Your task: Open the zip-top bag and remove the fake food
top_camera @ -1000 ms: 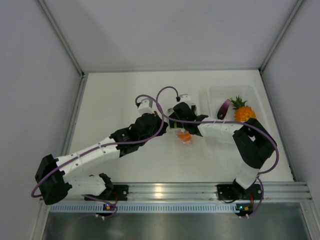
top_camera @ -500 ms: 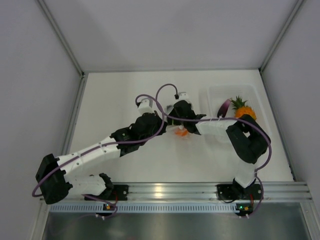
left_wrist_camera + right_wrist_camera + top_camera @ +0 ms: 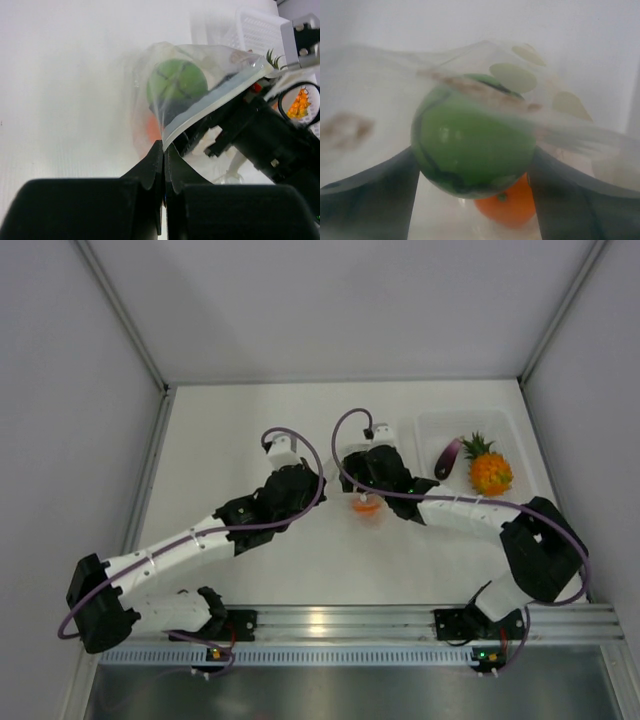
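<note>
Right wrist: R claw (image 3: 472, 170), dark fingers clamped on glossy green ball (image 3: 470, 140) w/ black marks, inside crinkly clear zip-top bag (image 3: 540, 95) w/ white dots; small orange (image 3: 507, 207) below. L claw (image 3: 163, 157) pinched tight on bag's lip. Bag sits mid-table (image 3: 230, 420); rigid clear tray (image 3: 500, 418) at far right corner holds smooth purple eggplant (image 3: 447, 457) and spiky pineapple (image 3: 490, 471).

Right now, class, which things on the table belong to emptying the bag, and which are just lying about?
Belong: bag; green ball and orange inside it; eggplant and pineapple, already out.
Belongs too: clear tray, holding those two.
Lying about: nothing.
</note>
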### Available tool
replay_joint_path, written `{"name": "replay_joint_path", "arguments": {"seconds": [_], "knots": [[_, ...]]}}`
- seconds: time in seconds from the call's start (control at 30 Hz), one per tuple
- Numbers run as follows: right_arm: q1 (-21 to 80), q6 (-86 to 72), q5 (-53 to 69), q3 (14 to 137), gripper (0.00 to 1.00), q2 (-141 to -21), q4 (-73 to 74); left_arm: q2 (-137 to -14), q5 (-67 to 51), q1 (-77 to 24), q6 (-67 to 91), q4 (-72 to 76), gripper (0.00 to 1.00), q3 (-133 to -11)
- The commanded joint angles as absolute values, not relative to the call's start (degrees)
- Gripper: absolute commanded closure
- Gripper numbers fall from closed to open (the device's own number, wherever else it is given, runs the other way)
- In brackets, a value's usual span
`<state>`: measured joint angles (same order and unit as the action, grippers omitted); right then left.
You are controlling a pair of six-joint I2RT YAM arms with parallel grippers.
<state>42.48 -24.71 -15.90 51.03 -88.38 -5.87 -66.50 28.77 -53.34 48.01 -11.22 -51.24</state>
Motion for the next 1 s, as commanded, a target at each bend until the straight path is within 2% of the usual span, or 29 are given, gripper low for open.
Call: {"name": "replay_joint_path", "arguments": {"seconds": [0.0, 0.5, 0.67, 0.97], "knots": [[45.86, -24.61, -16.80, 48.70, 0.48, -82.71, -4.56, -65.13, 33.66, -53.00, 44.65, -12.83, 1.00, -55.19], [49.13, -26.10, -4.15, 42.54, 0.48, -62.94, -5.97, -63.37, 34.81, -52.82, 43.94, -13.89, 1.00, -52.56], [49.13, -28.47, -0.35, 41.40, 0.47, -59.95, -10.19, -63.11, 33.58, -52.82, 43.95, -13.89, 1.00, -51.86], [49.13, -35.86, -2.98, 42.44, 0.50, -60.46, -16.79, -61.35, 26.99, -52.91, 45.44, -13.36, 1.00, -51.42]]}}
